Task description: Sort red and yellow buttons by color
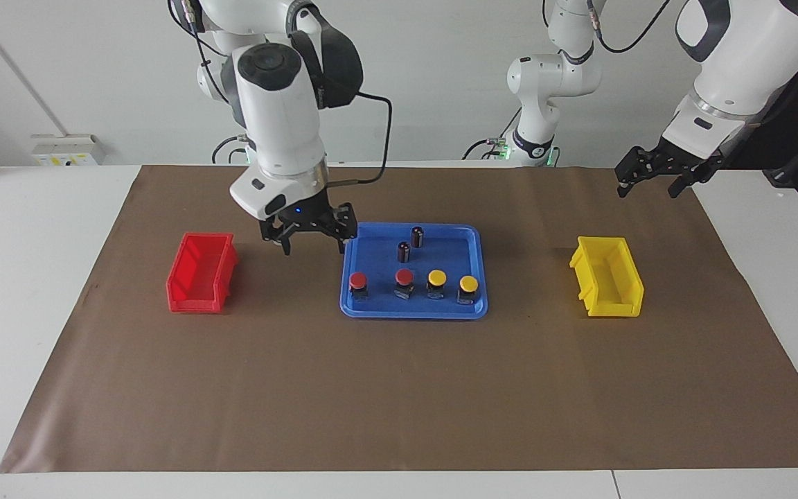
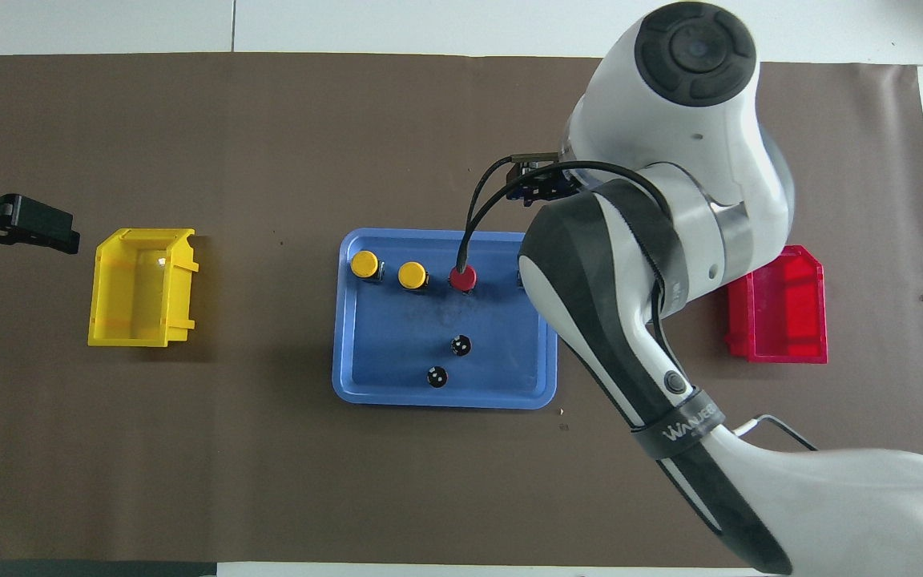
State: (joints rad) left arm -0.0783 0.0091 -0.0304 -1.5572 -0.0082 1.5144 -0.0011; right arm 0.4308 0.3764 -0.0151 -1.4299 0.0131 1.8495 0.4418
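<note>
We see four buttons in a row in the blue tray at the middle of the table: two red buttons and two yellow buttons. The right gripper hangs with fingers spread over the tray's edge toward the red bin. The left gripper waits, fingers spread, near the table corner by the yellow bin.

One camera sits high across the bench, facing the robots and taking in its whole width. The other hangs above the robots' own edge, looking steeply down and forward. Both share the blue tray mid-bench, seen half a turn apart.
</note>
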